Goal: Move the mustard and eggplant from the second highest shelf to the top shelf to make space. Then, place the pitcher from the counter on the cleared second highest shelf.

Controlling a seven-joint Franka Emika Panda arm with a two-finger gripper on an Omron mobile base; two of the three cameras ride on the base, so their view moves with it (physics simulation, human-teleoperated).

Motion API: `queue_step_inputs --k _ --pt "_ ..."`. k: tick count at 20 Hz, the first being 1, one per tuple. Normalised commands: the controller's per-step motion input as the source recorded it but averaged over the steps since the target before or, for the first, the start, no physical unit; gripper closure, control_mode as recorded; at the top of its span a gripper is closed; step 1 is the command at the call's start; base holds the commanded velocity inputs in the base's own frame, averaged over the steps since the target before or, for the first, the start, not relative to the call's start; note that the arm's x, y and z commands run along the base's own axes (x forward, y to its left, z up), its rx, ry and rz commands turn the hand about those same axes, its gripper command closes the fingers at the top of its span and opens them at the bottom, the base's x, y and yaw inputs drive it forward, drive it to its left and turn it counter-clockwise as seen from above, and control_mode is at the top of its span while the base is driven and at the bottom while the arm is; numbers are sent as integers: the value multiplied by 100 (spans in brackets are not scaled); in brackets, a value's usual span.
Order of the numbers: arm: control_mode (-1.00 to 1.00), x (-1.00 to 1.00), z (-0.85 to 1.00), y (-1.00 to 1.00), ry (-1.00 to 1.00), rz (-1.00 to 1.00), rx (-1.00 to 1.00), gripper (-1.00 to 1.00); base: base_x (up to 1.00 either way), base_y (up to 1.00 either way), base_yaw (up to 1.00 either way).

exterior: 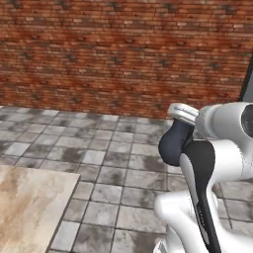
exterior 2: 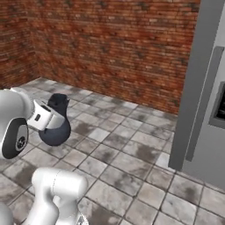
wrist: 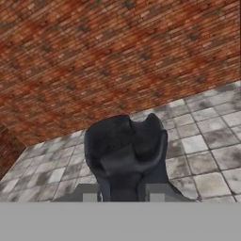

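One gripper (wrist: 123, 192) I've got clenched on the pitcher (wrist: 124, 153), arm folded, carrying it above the tiled floor (wrist: 207, 141).

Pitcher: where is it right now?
The pitcher hangs in the gripper above the tiled floor, at the left of the right base view, brick wall behind.

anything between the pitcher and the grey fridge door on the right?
Nothing. In the right base view the pitcher, held in the hand, and the fridge door are separated by bare tiled floor.
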Motion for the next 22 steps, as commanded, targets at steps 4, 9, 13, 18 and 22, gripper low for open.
queue_step_inputs --k 4,9,13,18,22 --pt "100 0 0 0 0 0 0 100 63 2 11" --pt "100 0 0 0 0 0 0 100 76 0 6" --pt "100 0 0 0 0 0 0 100 89 0 0" --pt "100 0 0 0 0 0 0 100 96 6 0" --pt "100 0 0 0 0 0 0 100 89 10 0"
